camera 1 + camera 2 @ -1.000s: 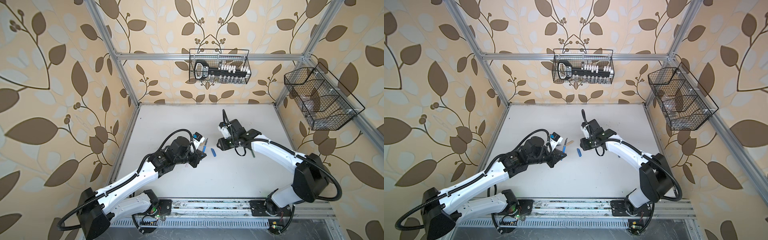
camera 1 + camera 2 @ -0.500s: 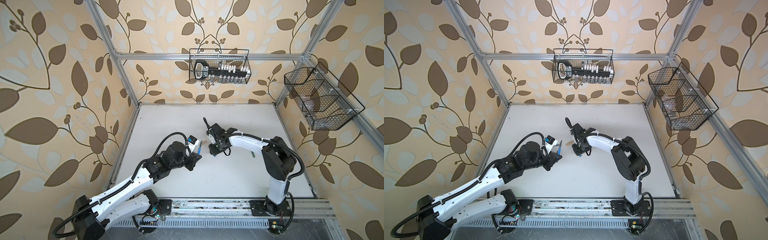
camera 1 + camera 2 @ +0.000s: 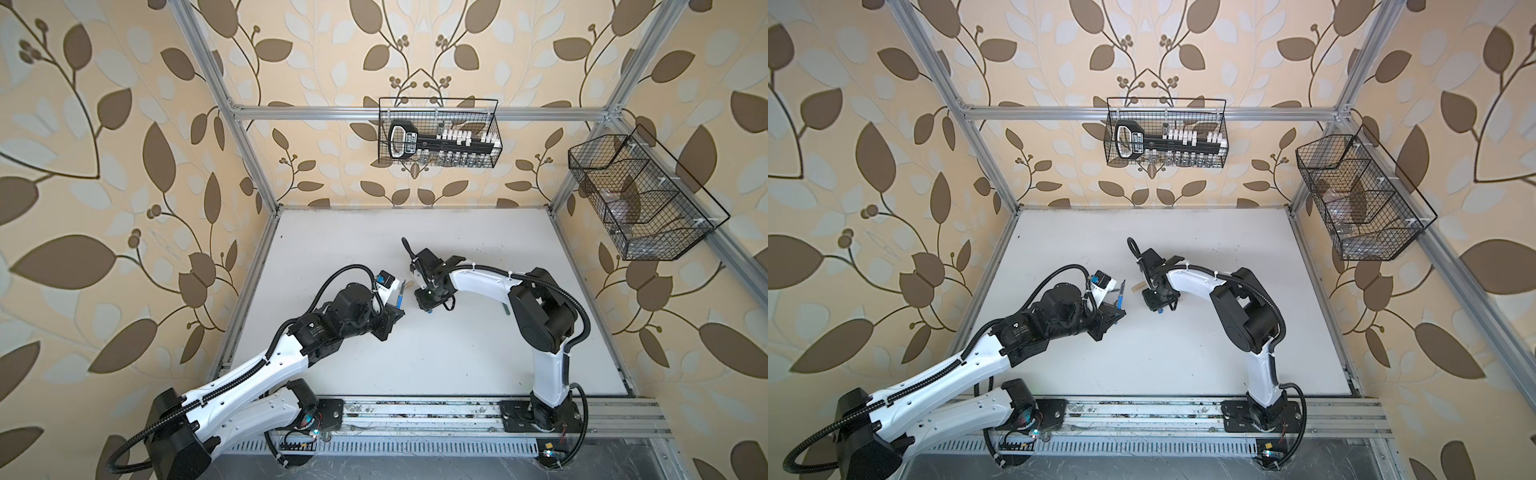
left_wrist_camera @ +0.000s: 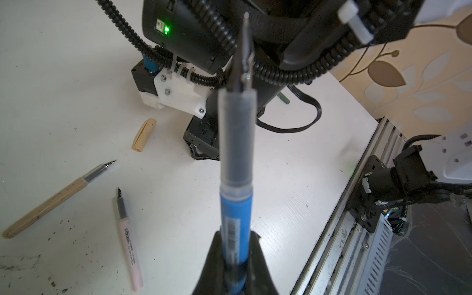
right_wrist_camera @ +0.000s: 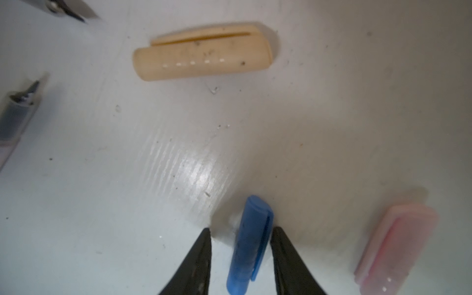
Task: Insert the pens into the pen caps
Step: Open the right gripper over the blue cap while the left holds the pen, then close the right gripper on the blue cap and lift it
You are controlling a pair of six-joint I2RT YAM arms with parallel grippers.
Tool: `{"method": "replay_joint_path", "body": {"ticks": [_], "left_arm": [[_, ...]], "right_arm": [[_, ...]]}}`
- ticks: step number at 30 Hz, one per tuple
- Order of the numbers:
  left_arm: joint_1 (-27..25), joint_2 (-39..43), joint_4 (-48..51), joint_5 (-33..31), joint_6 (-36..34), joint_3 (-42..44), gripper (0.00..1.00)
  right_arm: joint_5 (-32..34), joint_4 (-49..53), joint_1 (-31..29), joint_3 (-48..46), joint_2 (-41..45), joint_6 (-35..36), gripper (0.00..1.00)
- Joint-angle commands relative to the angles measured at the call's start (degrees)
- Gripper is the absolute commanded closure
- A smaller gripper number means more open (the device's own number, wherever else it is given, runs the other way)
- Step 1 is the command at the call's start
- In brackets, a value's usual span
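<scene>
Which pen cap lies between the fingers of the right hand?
The short blue plastic cap: it lies between the open fingers of the right hand. The tan plastic cap and pink plastic cap lie apart.

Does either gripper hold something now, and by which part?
The left gripper holds the blue pen by the rear of its barrel. The right gripper holds nothing: its open jaws straddle the blue cap.

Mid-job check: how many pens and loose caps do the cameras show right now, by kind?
Pens: 3 (blue pen in the left gripper, tan pen, pink pen)
Loose caps: 3 (tan cap, blue cap, pink cap)
Dark green piece, pen or cap unclear: 1
Total: 7
</scene>
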State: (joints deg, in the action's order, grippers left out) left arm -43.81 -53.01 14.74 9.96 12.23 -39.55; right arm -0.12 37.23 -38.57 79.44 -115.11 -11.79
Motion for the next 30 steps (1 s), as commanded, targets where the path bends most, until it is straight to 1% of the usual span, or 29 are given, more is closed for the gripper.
{"method": "replay_joint_path", "body": {"ticks": [1,6,9,13,17,23,30], "left_arm": [[0.1,0.9,-2.1,-0.7,0.6,0.6,1.00],[0.1,1.1,-2.0,-0.9,0.4,0.8,1.00],[0.1,1.2,-1.7,-1.1,0.3,0.6,1.00],[0.1,1.0,-2.2,-1.0,0.3,1.1,1.00],[0.1,0.7,-3.4,-0.9,0.3,1.6,1.00],[0.1,-0.5,-5.5,-0.7,0.0,2.0,1.00],[0.1,-3.5,-8.8,-0.7,-0.9,1.6,1.00]], "right_arm": [[2.8,1.9,-1.2,1.8,-1.8,0.7,0.60],[3.9,2.1,-1.3,1.7,-3.0,0.5,0.62],[5.2,2.2,-1.2,1.9,-3.3,0.5,0.65],[5.5,2.8,-0.8,1.8,-3.0,0.7,0.72],[5.9,3.0,-0.6,1.2,-2.3,1.1,0.76],[5.7,0.3,-0.3,-1.8,1.2,0.9,0.80],[1.7,-5.6,1.8,-7.3,8.0,0.9,0.85]]}}
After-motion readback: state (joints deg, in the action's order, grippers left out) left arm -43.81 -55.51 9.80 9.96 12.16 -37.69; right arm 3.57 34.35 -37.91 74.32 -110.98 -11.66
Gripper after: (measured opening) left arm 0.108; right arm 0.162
